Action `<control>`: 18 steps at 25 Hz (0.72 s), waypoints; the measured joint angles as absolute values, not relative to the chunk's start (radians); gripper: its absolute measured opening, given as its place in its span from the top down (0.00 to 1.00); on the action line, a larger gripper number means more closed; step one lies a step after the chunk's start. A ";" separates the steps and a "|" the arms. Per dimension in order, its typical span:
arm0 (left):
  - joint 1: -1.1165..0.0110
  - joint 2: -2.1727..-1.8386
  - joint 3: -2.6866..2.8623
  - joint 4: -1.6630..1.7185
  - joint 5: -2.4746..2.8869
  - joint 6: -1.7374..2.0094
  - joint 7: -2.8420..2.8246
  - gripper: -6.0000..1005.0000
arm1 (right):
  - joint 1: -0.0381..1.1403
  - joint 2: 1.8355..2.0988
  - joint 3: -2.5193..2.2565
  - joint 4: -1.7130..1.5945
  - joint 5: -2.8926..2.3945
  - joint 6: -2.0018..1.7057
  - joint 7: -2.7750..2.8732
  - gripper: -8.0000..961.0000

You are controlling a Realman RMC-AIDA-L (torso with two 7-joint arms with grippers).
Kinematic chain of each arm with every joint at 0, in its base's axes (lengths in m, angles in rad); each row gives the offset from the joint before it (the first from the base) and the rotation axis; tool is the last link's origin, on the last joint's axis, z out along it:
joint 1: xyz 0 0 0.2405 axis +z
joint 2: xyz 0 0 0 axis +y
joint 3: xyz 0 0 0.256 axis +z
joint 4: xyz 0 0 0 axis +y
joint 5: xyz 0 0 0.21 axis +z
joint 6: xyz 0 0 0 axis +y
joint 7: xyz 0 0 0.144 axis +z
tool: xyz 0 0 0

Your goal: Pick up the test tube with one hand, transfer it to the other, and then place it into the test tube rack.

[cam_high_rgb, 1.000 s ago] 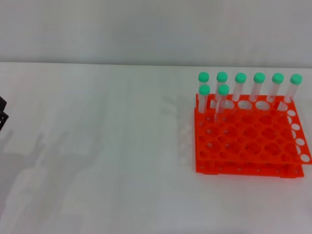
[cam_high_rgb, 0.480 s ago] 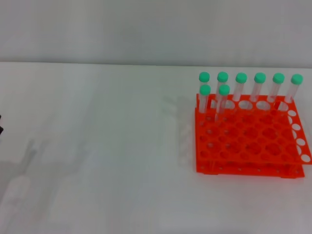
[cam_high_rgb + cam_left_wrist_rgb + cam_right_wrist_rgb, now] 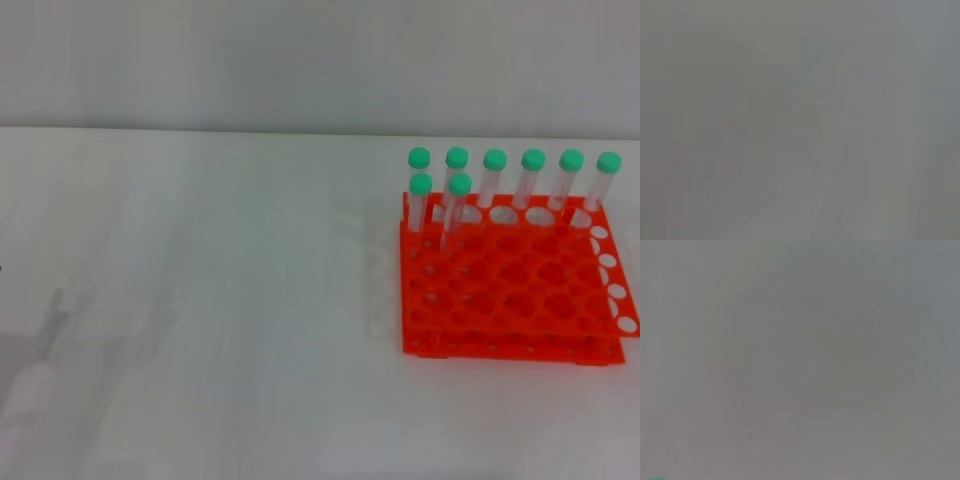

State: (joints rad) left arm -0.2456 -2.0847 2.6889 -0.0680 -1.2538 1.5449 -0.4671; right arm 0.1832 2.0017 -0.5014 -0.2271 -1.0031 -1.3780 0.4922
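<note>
The bright red test tube rack stands on the white table at the right in the head view. Several clear test tubes with green caps stand upright in it: a back row and two in the second row at its left, one of them beside another. No loose tube lies on the table. Neither gripper shows in the head view. Both wrist views show only a flat grey surface.
The white table stretches wide to the left of the rack. A pale wall rises behind the table's far edge. Faint shadows lie on the table at the lower left.
The black left gripper at the left edge of the head view has drawn back out of the frame. The rack and tubes have not moved.
</note>
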 joint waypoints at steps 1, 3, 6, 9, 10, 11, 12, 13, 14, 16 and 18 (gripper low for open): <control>-0.246 -2.085 2.689 -0.068 -1.254 1.545 -0.467 0.11 | 0.183 2.002 -0.501 -0.227 -1.003 -1.378 0.492 0.14; -0.246 -2.085 2.690 -0.068 -1.254 1.544 -0.468 0.11 | 0.183 2.002 -0.502 -0.227 -1.003 -1.377 0.493 0.14; -0.246 -2.085 2.690 -0.068 -1.253 1.544 -0.468 0.11 | 0.184 2.002 -0.502 -0.227 -1.003 -1.375 0.494 0.14; -0.246 -2.085 2.690 -0.068 -1.253 1.543 -0.469 0.11 | 0.184 2.002 -0.502 -0.227 -1.003 -1.374 0.496 0.14; -0.246 -2.085 2.690 -0.068 -1.253 1.543 -0.469 0.11 | 0.184 2.002 -0.502 -0.227 -1.003 -1.374 0.496 0.14; -0.247 -2.085 2.690 -0.068 -1.253 1.543 -0.469 0.11 | 0.184 2.002 -0.502 -0.227 -1.003 -1.374 0.496 0.14; -0.247 -2.085 2.690 -0.068 -1.253 1.543 -0.469 0.11 | 0.184 2.002 -0.502 -0.227 -1.003 -1.374 0.497 0.14; -0.247 -2.085 2.691 -0.068 -1.253 1.543 -0.469 0.11 | 0.184 2.002 -0.502 -0.228 -1.003 -1.373 0.497 0.14; -0.247 -2.085 2.691 -0.068 -1.253 1.543 -0.469 0.11 | 0.185 2.002 -0.502 -0.228 -1.003 -1.373 0.497 0.14; -0.247 -2.085 2.691 -0.068 -1.253 1.543 -0.469 0.11 | 0.185 2.002 -0.502 -0.228 -1.003 -1.373 0.497 0.14; -0.247 -2.085 2.691 -0.068 -1.253 1.542 -0.469 0.11 | 0.185 2.002 -0.502 -0.228 -1.003 -1.372 0.498 0.14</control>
State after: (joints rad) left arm -0.2470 -2.0846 2.6913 -0.0683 -1.2526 1.5422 -0.4694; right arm 0.1848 2.0018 -0.5025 -0.2281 -1.0032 -1.3723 0.4976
